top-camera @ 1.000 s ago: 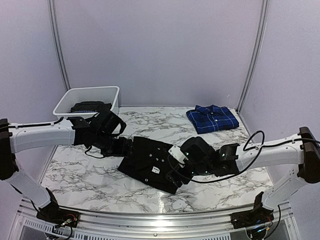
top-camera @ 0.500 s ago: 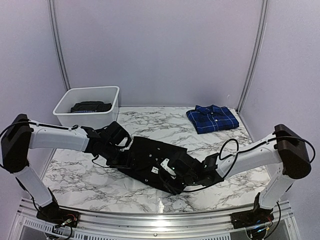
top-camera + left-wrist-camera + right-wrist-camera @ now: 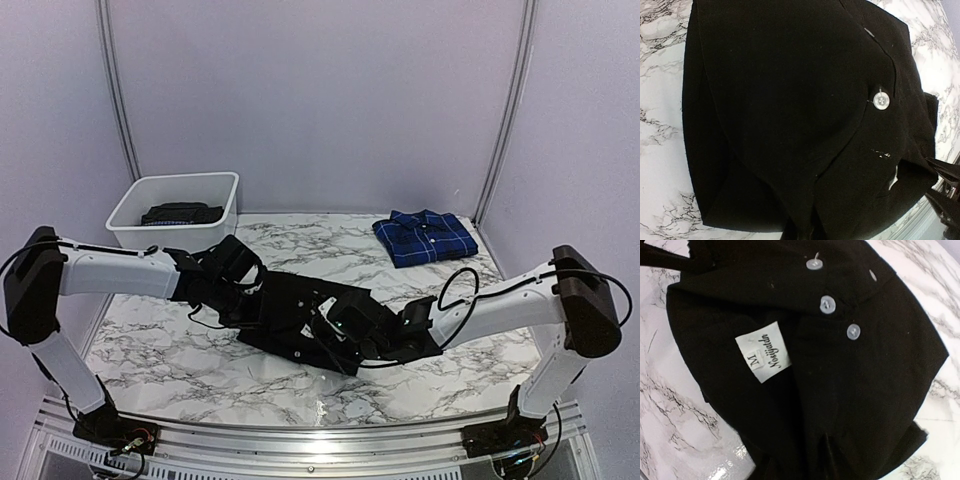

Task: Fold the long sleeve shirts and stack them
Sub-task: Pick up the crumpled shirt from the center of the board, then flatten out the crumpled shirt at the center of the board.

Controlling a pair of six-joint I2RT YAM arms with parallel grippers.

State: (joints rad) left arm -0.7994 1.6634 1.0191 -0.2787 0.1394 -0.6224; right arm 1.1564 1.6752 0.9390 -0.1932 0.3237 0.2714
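On the tabletop [image 3: 150, 345], your arms have dropped onto the black shirt [image 3: 300, 310]. The left gripper [image 3: 245, 302] is now pinched shut on its edge. The right gripper [image 3: 340, 340] is partly open, and you cannot tell its hold yet. Judge the fold ready to start.

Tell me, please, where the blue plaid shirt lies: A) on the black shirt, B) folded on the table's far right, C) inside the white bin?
B: the blue plaid shirt lies folded on the marble table at its far right, apart from the black shirt and the white bin.
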